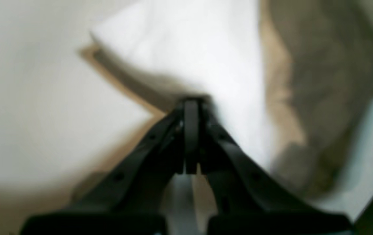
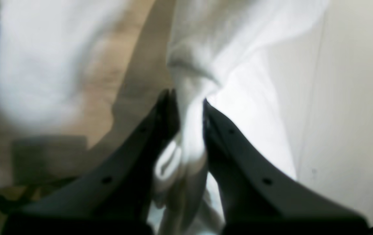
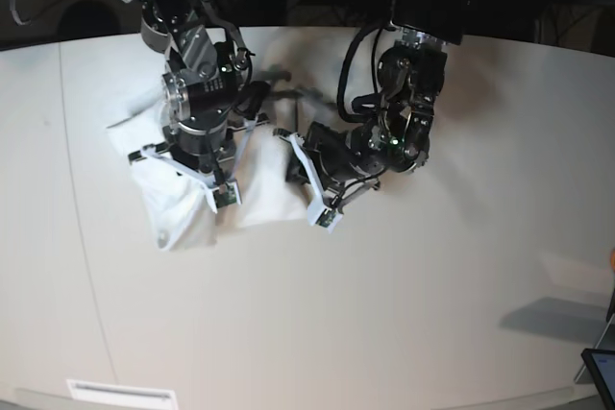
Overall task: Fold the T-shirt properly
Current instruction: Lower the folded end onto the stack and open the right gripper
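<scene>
The white T-shirt (image 3: 187, 213) lies bunched on the table under both arms, and no print shows. In the right wrist view a thick gather of the T-shirt (image 2: 225, 39) runs up between the black fingers, with my right gripper (image 2: 188, 101) shut on it. In the left wrist view my left gripper (image 1: 191, 102) is shut, its tips at the edge of a raised flap of the T-shirt (image 1: 189, 49) that casts shadows on the table. That view is blurred. In the base view the right arm (image 3: 197, 112) stands over the cloth's left part and the left arm (image 3: 404, 122) reaches in from the right.
The pale table (image 3: 384, 314) stretches wide to the front and right of the cloth. A dark flat device (image 3: 601, 372) sits at the front right corner, and a white label (image 3: 120, 393) lies at the front edge. Dark frames and cables stand behind the table's far edge.
</scene>
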Controlling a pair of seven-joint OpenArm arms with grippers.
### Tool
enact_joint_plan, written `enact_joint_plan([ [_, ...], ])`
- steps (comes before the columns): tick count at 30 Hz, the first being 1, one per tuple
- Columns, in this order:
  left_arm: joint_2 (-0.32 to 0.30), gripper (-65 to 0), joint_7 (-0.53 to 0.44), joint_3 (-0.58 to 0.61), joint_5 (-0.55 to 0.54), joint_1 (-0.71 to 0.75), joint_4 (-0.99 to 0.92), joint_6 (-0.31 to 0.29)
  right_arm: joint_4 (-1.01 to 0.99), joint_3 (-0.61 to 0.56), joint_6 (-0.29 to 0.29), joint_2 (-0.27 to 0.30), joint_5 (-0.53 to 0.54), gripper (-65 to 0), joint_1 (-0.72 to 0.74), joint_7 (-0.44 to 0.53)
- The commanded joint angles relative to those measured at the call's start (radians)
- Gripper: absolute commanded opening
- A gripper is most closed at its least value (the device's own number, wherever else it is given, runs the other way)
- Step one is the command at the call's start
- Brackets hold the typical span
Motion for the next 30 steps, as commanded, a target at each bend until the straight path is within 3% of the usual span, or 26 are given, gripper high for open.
enact_joint_plan([
  [1,-0.003,-65.0,-0.003,-0.003,-0.01,-0.025,0.041,0.003,0.006,0.0,-0.003,-0.002,-0.014,-64.7,0.014,0.021],
  [5,-0.035,-65.0,0.051,-0.026,-0.005,-0.014,0.15,0.004,-0.021,0.001,-0.003,-0.034,-0.014,-64.6,0.016,0.029],
  [12,-0.068,-65.0,0.18,-0.295,-0.001,0.066,0.222,0.004,-0.026,0.0,-0.003,-0.06,-0.015,-64.1,0.016,0.072],
  [17,-0.157,-65.0,0.186,-0.37,-0.002,0.113,0.222,0.004,-0.043,-0.002,-0.003,-0.1,-0.014,-64.0,0.017,0.072],
  [21,-0.192,-65.0,0.185,-0.405,-0.005,0.136,0.222,0.004,-0.046,-0.002,-0.003,-0.12,-0.014,-63.8,0.016,0.101],
  [23,-0.194,-65.0,0.185,-0.428,-0.004,0.147,0.222,0.004,-0.046,-0.002,-0.003,-0.122,-0.012,-60.9,0.016,0.102],
  [27,-0.194,-65.0,0.185,-0.447,-0.002,0.149,0.217,0.001,-0.046,-0.003,-0.003,-0.123,-0.008,-47.9,0.013,0.105],
  [30,-0.194,-65.0,0.185,-0.447,-0.002,0.146,0.214,0.001,-0.043,-0.048,-0.003,-0.123,0.069,-40.9,0.013,0.107],
])
